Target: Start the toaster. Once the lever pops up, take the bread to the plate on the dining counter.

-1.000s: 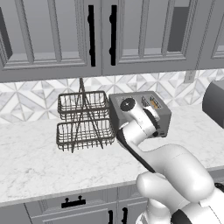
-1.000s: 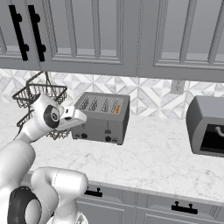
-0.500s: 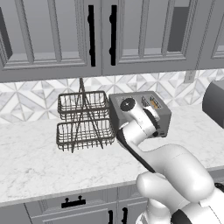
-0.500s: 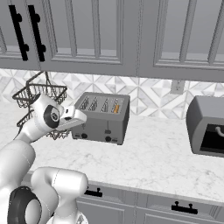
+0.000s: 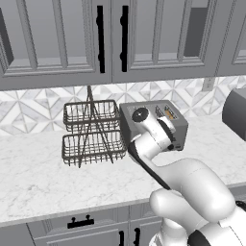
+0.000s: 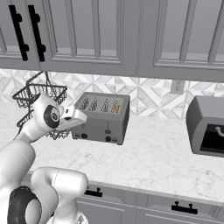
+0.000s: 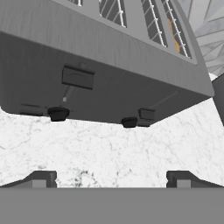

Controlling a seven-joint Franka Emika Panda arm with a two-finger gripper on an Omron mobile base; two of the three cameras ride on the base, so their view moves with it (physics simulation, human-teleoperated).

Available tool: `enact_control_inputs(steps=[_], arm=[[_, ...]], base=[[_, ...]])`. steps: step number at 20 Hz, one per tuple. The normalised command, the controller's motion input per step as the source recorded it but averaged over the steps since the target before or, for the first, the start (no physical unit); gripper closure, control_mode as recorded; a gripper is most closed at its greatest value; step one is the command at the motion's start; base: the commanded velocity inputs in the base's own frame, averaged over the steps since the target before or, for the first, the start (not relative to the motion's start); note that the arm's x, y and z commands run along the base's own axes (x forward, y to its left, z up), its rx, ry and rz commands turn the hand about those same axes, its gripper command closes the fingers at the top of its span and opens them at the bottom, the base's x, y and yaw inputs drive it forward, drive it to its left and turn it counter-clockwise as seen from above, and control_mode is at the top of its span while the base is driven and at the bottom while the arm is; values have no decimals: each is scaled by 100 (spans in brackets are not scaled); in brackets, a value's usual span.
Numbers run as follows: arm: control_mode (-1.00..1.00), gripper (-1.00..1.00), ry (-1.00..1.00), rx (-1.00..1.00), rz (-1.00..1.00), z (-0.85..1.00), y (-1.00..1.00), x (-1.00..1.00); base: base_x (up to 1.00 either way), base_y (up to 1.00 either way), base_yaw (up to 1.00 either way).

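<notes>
We see arm (image 5: pixel 192 192) glossy white, built of fat rounded segments. We note dark seams between shells, black band running along forearm link. Round dark-grey joint cap with pale ring at wrist (image 6: pixel 51 116). Dark wheel-like disc at base joint (image 6: pixel 22 205). We note two small dark finger tips (image 7: pixel 41 178), blocky, sloped tops, paler inner face.

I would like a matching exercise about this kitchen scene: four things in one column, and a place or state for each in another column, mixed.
Things:
1. toaster
2. wire basket rack
3. bread
4. gripper

Places or states:
A. jaws wide apart, holding nothing
B. in a slot at one end of the toaster's top
C. on the marble worktop, front with black knobs
D. two tiers, beside the toaster

Pairs: 1-C, 2-D, 3-B, 4-A
</notes>
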Motion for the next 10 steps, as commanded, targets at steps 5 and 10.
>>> enact_control_inputs(steps=[5, 10], arm=[[-100, -100, 0, 0, 0, 0, 0, 0], [-100, -100, 0, 0, 0, 0, 0, 0]], base=[[0, 0, 0], [0, 0, 0]])
